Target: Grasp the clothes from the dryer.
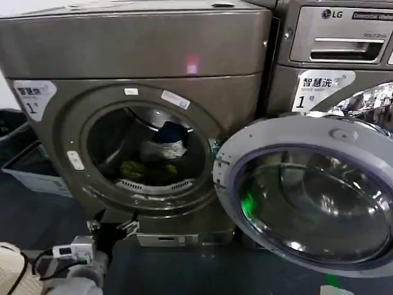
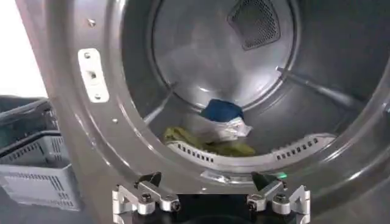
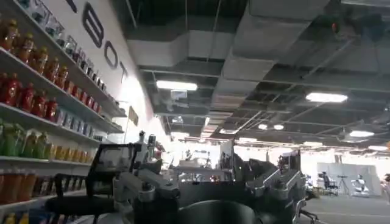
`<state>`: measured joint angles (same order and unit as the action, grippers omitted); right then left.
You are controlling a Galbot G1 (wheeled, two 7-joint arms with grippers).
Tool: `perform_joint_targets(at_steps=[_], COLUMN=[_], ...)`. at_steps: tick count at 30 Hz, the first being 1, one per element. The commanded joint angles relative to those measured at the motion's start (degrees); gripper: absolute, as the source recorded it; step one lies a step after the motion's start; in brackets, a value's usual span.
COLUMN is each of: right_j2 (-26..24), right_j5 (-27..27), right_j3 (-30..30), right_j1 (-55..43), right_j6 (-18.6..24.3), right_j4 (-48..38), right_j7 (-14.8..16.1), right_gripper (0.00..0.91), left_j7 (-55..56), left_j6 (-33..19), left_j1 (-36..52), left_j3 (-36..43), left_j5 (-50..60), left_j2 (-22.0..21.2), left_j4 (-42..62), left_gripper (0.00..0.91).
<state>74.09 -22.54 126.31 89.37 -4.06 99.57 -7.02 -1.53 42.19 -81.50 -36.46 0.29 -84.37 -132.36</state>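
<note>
Clothes (image 1: 158,153), a small soft heap of dark blue, white and yellow-green garments, lie at the bottom of the steel drum, centre of the head view. Around them stands the bronze-grey front-loading dryer (image 1: 135,61), its round glass door (image 1: 307,196) swung open at lower right. The left gripper (image 2: 210,198) hovers just outside the porthole rim, fingers spread wide and empty. The right gripper (image 3: 210,195) points at a ceiling, fingers wide, beside shelves of bottles (image 3: 36,79).
</note>
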Motion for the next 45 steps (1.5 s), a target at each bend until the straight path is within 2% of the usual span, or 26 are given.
perform_joint_targets(at_steps=[1,45], right_j2=[-0.02,-0.67], right_j5=[-0.04,-0.21], right_j3=[0.07,0.41], right_j1=[-0.02,0.7], right_j6=[0.0,0.06], right_j4=[-0.08,-0.86], right_j7=[-0.01,-0.42], right_gripper=[0.907,0.907], left_j7=[0.12,-0.92], left_j6=[2.81,2.81], left_j1=[0.06,-0.03], left_j3=[0.06,0.23], left_j5=[0.22,1.03], left_j2=[-0.08,-0.63], left_j4=[0.1,-1.31], left_gripper=[0.907,0.907])
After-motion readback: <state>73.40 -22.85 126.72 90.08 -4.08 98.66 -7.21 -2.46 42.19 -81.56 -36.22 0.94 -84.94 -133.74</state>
